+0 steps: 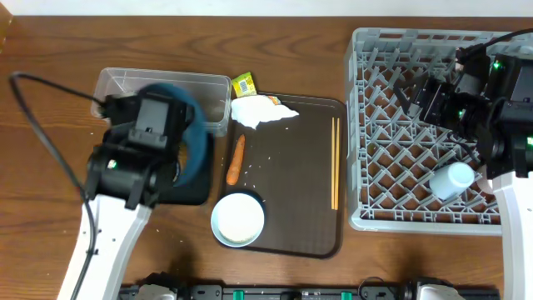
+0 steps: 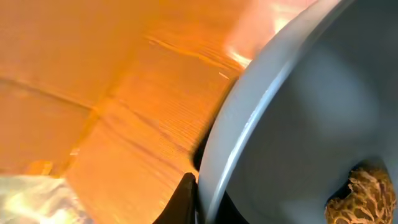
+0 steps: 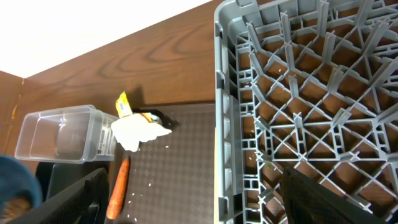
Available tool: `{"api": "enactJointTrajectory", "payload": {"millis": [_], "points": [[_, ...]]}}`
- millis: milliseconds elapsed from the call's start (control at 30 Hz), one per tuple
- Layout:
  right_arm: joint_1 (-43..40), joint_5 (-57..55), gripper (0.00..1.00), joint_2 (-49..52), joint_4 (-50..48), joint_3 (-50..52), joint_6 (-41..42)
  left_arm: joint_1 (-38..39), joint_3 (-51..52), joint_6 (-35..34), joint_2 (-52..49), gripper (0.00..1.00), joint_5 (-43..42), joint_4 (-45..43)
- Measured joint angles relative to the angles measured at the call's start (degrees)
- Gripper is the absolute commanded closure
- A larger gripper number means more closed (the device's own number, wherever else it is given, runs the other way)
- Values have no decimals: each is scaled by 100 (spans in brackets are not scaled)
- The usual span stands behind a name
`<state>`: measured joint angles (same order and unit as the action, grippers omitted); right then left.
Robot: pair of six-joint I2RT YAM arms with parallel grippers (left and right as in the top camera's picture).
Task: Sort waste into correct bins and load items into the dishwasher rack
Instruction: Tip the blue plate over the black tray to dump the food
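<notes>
The grey dishwasher rack [image 1: 391,125] fills the right of the overhead view, with one small pale cup [image 1: 452,179] lying in its lower right. The dark brown serving tray [image 1: 291,208] sits at centre. It holds the white bowl [image 1: 237,218], the chopsticks [image 1: 335,162], the carrot [image 1: 236,158] and the tissue [image 1: 260,110].

At left, the left gripper [image 2: 198,199] is clenched on the rim of the blue plate [image 1: 198,133]. The plate is tilted above the spot where the clear tub [image 1: 125,83] meets the black tray [image 1: 196,193]. Brown food scraps [image 2: 364,193] cling to the plate.

The right gripper [image 3: 202,199] hangs released and empty over the rack.

The step in hand appears to be scraping the plate. The next move likely calls for a steeper tilt, so that the scraps slide into a bin before the plate is racked.
</notes>
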<state>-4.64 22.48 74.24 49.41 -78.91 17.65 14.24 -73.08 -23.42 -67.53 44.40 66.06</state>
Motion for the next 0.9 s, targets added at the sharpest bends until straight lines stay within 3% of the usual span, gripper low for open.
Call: {"api": "enactJointTrajectory", "payload": {"millis": [200,467,900], "points": [[0,0,20,0,9,0,0,109,46,-232,-201,94,472,151],[0,0,19,0,48,0,0,516,321,-382,-1392,94,1388,533],[0,0,19,0,20,0,0,511,321,-354,-1499,94,2785,422]]}}
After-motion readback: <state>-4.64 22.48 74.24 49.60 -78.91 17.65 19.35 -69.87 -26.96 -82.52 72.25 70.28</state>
